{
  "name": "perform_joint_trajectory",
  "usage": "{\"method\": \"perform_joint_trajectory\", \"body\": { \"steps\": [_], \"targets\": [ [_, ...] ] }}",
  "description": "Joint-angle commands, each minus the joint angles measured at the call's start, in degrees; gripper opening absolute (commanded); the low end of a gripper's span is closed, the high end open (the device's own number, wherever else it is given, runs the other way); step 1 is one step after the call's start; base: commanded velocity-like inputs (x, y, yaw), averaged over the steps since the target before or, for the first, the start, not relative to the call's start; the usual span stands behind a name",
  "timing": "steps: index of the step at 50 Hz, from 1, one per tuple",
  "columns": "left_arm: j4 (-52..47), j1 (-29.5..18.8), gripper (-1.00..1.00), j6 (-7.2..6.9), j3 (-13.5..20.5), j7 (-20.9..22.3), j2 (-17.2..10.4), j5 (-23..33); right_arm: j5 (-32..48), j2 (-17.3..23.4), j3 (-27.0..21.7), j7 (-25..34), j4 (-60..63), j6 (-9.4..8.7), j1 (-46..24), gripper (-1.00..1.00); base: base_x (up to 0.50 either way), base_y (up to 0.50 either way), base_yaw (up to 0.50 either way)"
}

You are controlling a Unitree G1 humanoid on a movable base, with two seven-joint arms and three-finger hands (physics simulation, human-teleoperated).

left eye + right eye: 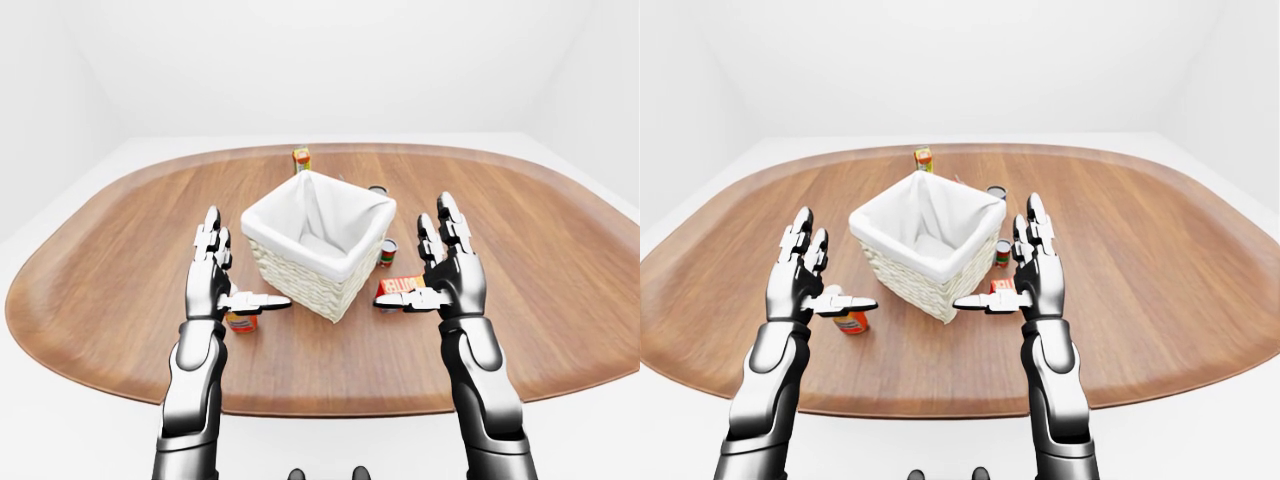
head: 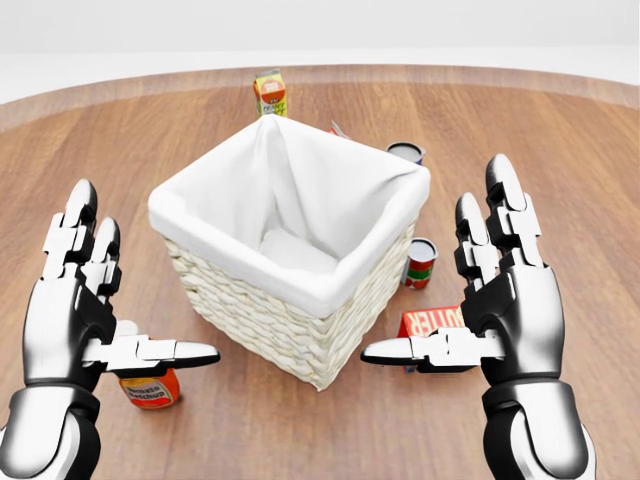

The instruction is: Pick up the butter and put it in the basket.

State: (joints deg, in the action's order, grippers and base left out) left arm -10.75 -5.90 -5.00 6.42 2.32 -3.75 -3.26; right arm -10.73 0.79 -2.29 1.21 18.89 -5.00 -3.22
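The red butter box (image 2: 432, 321) lies on the wooden table just right of the basket, partly hidden behind my right hand's thumb. The white-lined wicker basket (image 2: 300, 305) stands in the middle of the head view, its inside holding only the cloth. My right hand (image 2: 470, 300) hovers open above and beside the butter, fingers up and thumb pointing left. My left hand (image 2: 110, 305) is open at the left, above a ketchup bottle (image 2: 148, 389). Neither hand holds anything.
A small red can (image 2: 420, 263) stands right of the basket, with a grey-topped can (image 2: 405, 152) above it in the view. An orange juice carton (image 2: 269, 93) sits near the table's top edge (image 1: 330, 150). White floor surrounds the table.
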Motion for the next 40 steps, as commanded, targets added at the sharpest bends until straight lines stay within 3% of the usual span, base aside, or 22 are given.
{"method": "perform_joint_trajectory", "body": {
  "steps": [1, 40],
  "targets": [
    [0.2, 0.3, 1.0, 0.0, 0.0, 0.0, 0.1, -0.1, 0.2, -0.1, 0.2, -0.1, 0.0, 0.0, 0.1, 1.0, 0.18, 0.0, 0.0],
    [0.8, 0.1, 1.0, 0.0, -0.1, 0.0, 0.0, -0.2, 0.2, -0.1, 0.7, 0.9, 0.4, 0.0, 0.9, 1.0, 0.15, 0.0, 0.0]
  ]
}}
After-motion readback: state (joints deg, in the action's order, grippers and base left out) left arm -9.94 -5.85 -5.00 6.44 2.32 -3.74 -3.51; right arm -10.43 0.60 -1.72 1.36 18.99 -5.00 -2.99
